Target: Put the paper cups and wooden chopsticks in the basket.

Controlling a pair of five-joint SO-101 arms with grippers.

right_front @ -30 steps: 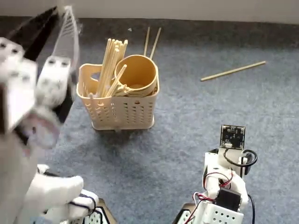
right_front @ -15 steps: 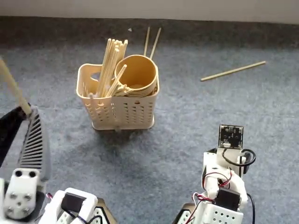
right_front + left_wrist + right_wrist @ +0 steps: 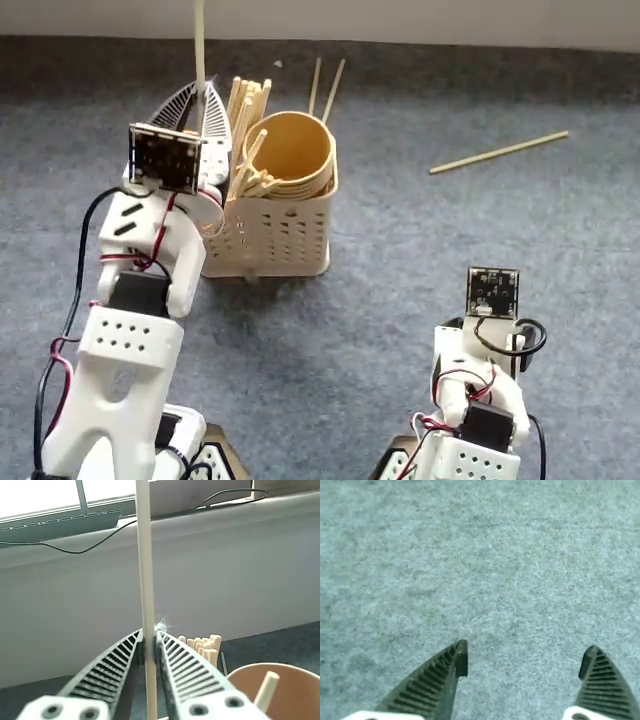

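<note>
My left gripper (image 3: 204,95) is clamped tight on one upright chopstick (image 3: 200,40). My fingers (image 3: 185,665) pinch it from both sides, just at the left rim of the basket (image 3: 265,235). Inside the basket a bundle of chopsticks (image 3: 245,105) stands on end, with the nested paper cups (image 3: 290,150) to their right. Behind the basket a pair of chopsticks (image 3: 316,85) lies on the grey carpet (image 3: 400,250). Farther right a lone chopstick (image 3: 500,152) lies well apart from the basket. My right gripper (image 3: 525,655) hangs wide open over the carpet, holding nothing.
</note>
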